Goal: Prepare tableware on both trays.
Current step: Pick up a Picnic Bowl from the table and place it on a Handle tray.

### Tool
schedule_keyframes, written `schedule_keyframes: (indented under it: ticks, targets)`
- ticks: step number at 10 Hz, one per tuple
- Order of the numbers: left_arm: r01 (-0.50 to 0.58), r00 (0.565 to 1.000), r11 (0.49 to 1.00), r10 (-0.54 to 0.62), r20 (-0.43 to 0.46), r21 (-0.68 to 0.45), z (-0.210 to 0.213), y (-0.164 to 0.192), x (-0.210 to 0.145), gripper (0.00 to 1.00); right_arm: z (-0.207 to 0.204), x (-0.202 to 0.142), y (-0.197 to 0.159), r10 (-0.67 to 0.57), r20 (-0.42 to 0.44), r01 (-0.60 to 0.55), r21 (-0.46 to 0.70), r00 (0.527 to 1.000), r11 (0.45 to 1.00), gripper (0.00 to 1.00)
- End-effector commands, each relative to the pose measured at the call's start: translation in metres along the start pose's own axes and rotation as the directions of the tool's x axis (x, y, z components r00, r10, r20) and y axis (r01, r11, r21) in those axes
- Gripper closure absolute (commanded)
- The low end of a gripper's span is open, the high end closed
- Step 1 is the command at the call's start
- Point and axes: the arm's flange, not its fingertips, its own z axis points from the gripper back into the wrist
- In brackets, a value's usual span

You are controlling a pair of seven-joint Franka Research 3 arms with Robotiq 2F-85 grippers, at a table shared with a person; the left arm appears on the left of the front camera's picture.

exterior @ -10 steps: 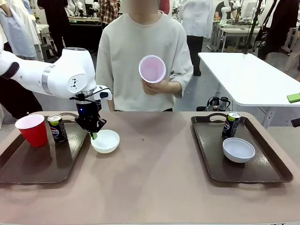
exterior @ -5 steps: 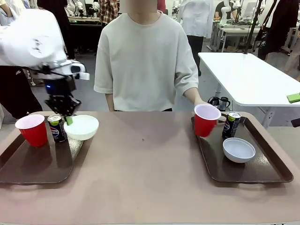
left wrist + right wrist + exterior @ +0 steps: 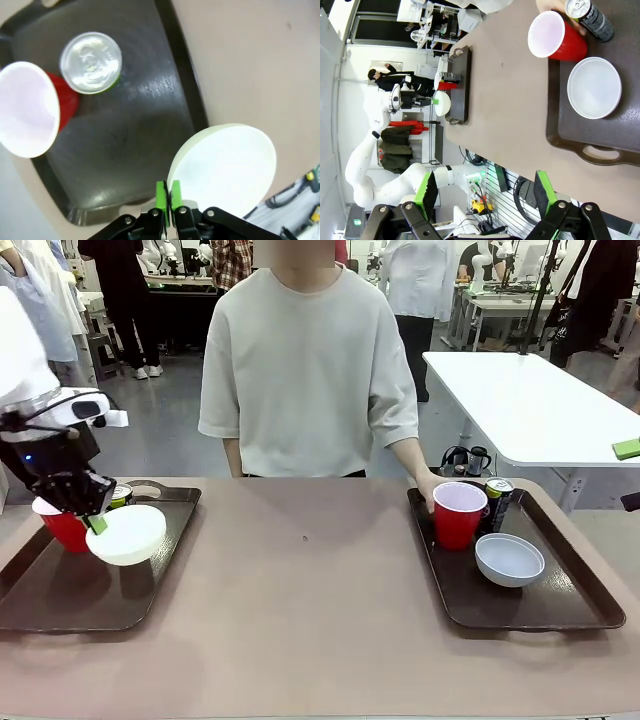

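Left claw: the left gripper (image 3: pixel 93 524) is pinched tight on the rim of a small round white bowl (image 3: pixel 126 534), which it holds up in the air, tipped a little, over the left tray.
Left tray: the big dark brown plastic tray (image 3: pixel 60 598) sits on the robot's left side of the table. A red plastic cup with a pale inside (image 3: pixel 62 527) and a slim dark soda can (image 3: pixel 120 495) stand at its far end, close together, partly behind the claw.
From the left wrist: the green pads (image 3: pixel 161 195) squeeze the bowl's edge, with the can's silver top and the cup's mouth seen below.
Right claw: the right gripper (image 3: pixel 485 192) is wide open with nothing in it, up above the table edge.
Right tray: a second brown tray (image 3: pixel 560 610) has a second white bowl (image 3: pixel 509 559), another dark can (image 3: pixel 497 502) and a second red cup (image 3: pixel 459 514).
Person: the person's hand (image 3: pixel 428 488) is touching that red cup from behind.
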Motion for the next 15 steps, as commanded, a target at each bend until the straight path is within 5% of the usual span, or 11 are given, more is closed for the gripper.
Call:
schedule_keyframes:
  ticks: [1, 2, 5, 9, 12, 13, 14, 15]
  targets:
    - [-0.005, 0.997, 1.000, 0.004, 0.076, 0.007, -0.008, 0.010, -0.014, 1.00, -0.001, 0.001, 0.000, 0.010, 0.008, -0.010, 0.024, 1.000, 1.000, 0.00]
    - [0.000, 1.000, 1.000, 0.000, 0.000, 0.000, 0.000, 0.000, 0.000, 1.00, -0.001, 0.001, 0.000, 0.010, 0.008, -0.010, 0.024, 1.000, 1.000, 0.00]
    - [-0.008, 1.000, 1.000, 0.008, 0.026, 0.005, -0.004, 0.004, -0.007, 0.96, -0.001, 0.001, 0.000, 0.010, 0.008, -0.010, 0.024, 1.000, 1.000, 0.00]
    - [0.021, 0.998, 0.993, -0.015, -0.055, 0.118, -0.058, 0.018, 0.011, 0.96, -0.001, 0.001, 0.000, 0.010, 0.008, -0.010, 0.024, 1.000, 1.000, 0.00]
    - [0.011, 0.990, 0.997, 0.001, -0.138, 0.081, -0.074, 0.026, 0.006, 0.96, -0.001, 0.001, 0.000, 0.010, 0.008, -0.010, 0.024, 1.000, 1.000, 0.00]
    - [0.011, 0.989, 0.996, 0.002, -0.150, 0.088, -0.073, 0.025, 0.006, 0.49, -0.001, 0.001, 0.000, 0.010, 0.008, -0.010, 0.024, 1.000, 1.000, 0.00]
    - [0.024, 0.989, 0.995, -0.009, -0.149, 0.094, -0.071, 0.023, 0.006, 0.36, -0.001, 0.001, 0.000, 0.010, 0.008, -0.010, 0.024, 1.000, 1.000, 0.00]
    - [0.031, 0.990, 0.994, -0.017, -0.140, 0.103, -0.062, 0.021, 0.003, 0.00, -0.001, 0.001, 0.000, 0.010, 0.008, -0.010, 0.024, 1.000, 1.000, 0.00]
